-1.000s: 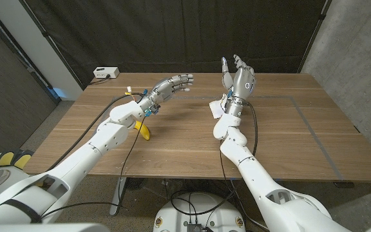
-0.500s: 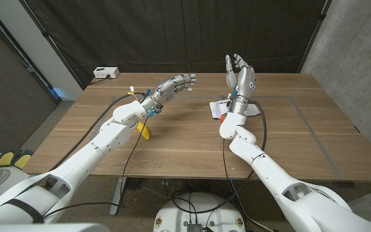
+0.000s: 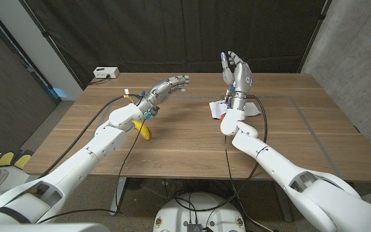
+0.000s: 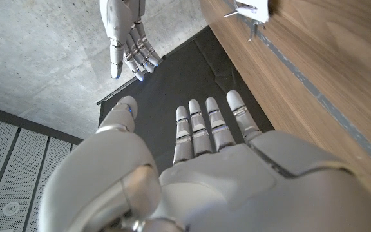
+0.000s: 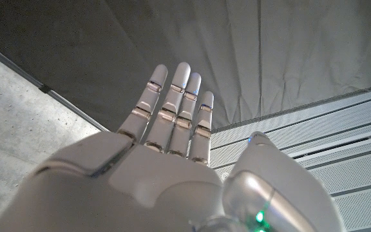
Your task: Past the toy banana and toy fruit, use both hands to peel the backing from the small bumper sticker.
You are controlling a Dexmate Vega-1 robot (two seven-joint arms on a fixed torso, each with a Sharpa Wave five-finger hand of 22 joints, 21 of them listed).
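- Left hand (image 3: 170, 86): raised over counter (image 3: 172, 138) centre-left, fingers spread, holding nothing; bare wood ahead twd 12 o'clock edge.
- Right hand (image 3: 237, 69): raised upright, fingers pointing up and close together, nothing in it; stands above far half of counter.
- Sticker (image 3: 218, 109): white sheet w/ red mark, flat on counter, just at 9 o'clock of right wrist; partly hidden by arm.
- Toy banana (image 3: 144, 130): yellow, under left forearm, near 9 o'clock side.
- Wide bare wood at 3 o'clock and along near edge.
- Left wrist view: own hand (image 4: 211, 167) spread, right hand (image 4: 126, 35) across gap, sticker (image 4: 250, 9) on counter edge-on.
- Right wrist view: own hand (image 5: 166, 148) against curtain, fingers straight, close together.
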